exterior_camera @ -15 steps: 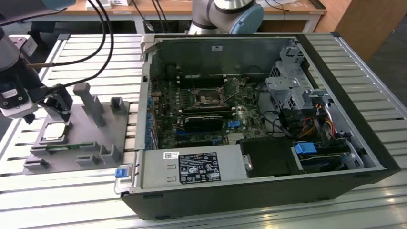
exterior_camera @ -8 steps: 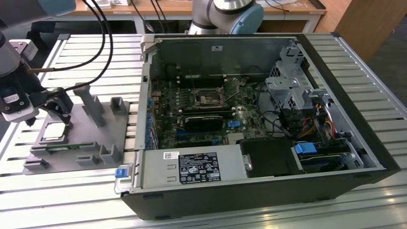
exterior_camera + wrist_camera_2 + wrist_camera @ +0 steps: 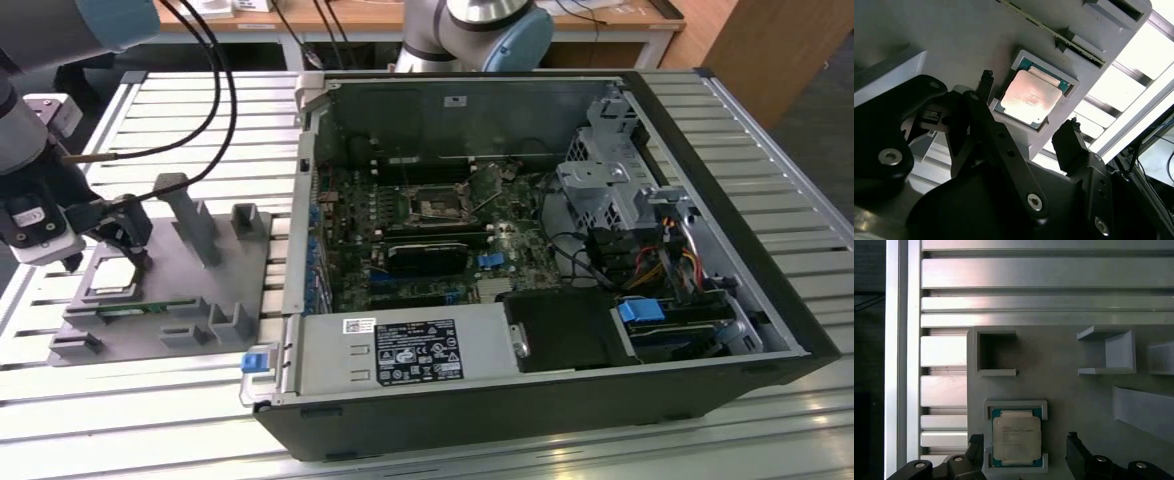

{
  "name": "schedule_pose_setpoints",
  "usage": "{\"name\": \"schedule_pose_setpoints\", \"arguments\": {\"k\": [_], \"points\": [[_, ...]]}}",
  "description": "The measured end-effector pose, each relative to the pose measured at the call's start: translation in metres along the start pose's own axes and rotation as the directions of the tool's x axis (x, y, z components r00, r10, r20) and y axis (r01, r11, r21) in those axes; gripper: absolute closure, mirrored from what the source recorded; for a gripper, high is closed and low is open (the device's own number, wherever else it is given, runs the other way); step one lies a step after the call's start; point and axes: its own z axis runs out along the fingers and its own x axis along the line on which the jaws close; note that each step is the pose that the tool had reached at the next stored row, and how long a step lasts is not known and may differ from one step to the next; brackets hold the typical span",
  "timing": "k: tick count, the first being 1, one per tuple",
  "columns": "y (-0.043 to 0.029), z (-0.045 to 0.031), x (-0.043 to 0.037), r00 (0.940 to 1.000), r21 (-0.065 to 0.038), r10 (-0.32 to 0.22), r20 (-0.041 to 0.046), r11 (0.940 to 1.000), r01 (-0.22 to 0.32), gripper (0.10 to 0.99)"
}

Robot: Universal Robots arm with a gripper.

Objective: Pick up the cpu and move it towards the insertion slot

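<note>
Pincer [image 3: 1024, 450] stood apart, straddling cpu [image 3: 1016, 436] in grey fixture [image 3: 200, 292] at exterior view's left. Grasp wanted centred, level closing on its edges; insertion slot [image 3: 437, 207] lay well apart.

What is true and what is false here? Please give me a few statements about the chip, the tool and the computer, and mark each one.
1. The chip lies in a square pocket of the grey holder. True.
2. The tool is shut on the chip and holds it in the air. False: the tool is open, with one finger on each side of the chip, and the chip lies in its pocket.
3. The computer case is closed up. False: it is open, and the socket on the board inside is in plain sight.
4. The grey holder stands outside the case, on the exterior view's left. True.
</note>
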Motion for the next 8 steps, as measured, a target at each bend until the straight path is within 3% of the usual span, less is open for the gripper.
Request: {"name": "schedule_pose_setpoints", "arguments": {"k": [8], "points": [[-0.0001, 0.0029, 0.0014, 1.0000, 0.000, 0.000, -0.0001, 1.0000, 0.000, 0.329]]}}
